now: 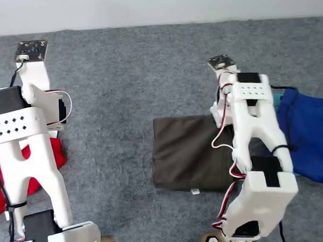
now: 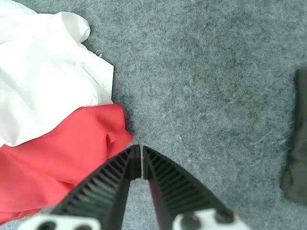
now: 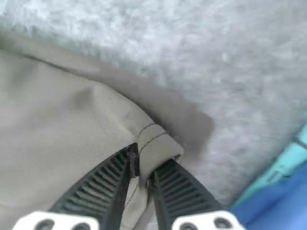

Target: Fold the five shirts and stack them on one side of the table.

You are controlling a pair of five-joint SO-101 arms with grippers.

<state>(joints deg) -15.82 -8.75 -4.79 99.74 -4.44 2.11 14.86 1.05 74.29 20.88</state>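
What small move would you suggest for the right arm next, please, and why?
Probably lift the pinched corner slightly before carrying it over in a fold. The right arm has its jaws shut on the hemmed corner of the olive-brown fabric shirt, which lies flat as a rectangle on the grey carpeted table. Raising the corner first should keep the cloth from dragging and bunching.

Folded shirt [image 1: 187, 152] at centre — a loose shirt [image 1: 311, 137] near on its right, a shirt heap [image 1: 56, 151] well apart (left edge)
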